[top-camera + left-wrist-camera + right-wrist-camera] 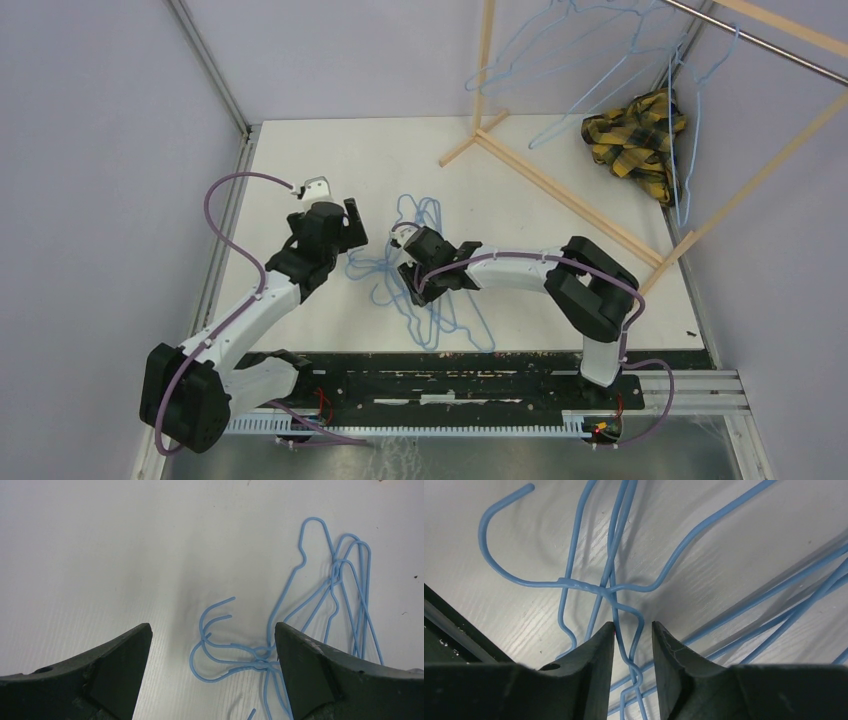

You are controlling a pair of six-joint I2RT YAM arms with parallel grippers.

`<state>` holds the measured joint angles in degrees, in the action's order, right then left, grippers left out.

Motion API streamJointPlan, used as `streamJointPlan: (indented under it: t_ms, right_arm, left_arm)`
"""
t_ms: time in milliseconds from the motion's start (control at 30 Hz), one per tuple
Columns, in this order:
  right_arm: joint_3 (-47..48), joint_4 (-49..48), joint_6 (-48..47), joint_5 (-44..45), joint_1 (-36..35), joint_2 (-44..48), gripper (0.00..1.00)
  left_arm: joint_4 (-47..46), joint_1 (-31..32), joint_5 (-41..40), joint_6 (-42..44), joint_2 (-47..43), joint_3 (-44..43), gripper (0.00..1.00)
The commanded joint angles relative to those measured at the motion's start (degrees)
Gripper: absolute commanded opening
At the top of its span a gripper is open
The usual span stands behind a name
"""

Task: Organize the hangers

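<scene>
Straddling tangled hangers [260, 652]: right gripper [634, 627] fingers nearly together, clamp unclear | left gripper [212, 626] fingers apart | few hung on far-right rack [560, 191], heap unsorted

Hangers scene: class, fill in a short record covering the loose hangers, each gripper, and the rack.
loose hangers: tangled blue pile on the table
left gripper: open wide, above the hooks
right gripper: jaws narrowly apart, straddling wires of the pile
wooden rack: far right, more blue hangers hanging
plaid cloth: bunched beneath those hangers
</scene>
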<state>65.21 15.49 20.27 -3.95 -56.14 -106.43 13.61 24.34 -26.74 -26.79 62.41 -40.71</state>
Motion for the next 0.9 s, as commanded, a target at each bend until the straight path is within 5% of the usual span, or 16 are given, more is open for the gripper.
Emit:
streamJointPlan:
  t_ms: [0,233,600,867]
  right_arm:
    - [1.5,-0.8,1.0,0.6,0.0,-2.0,0.36]
    - [-1.0,0.2,1.1,7.0,-0.1,4.8,0.19]
    - [0.3,7.4,0.6,4.7,0.0,16.6,0.22]
    - [-3.1,6.0,1.6,3.1,0.0,14.6,0.30]
  left_arm:
    - [-1.5,-0.3,-0.4,-1.9,-2.0,0.3,0.99]
    - [-1.2,-0.3,-0.6,-1.9,-2.6,0.0,0.99]
    - [-0.8,-0.3,-0.8,-2.0,-3.1,-0.8,0.99]
    - [-1.2,-0.3,-0.2,-2.4,-3.3,0.1,0.99]
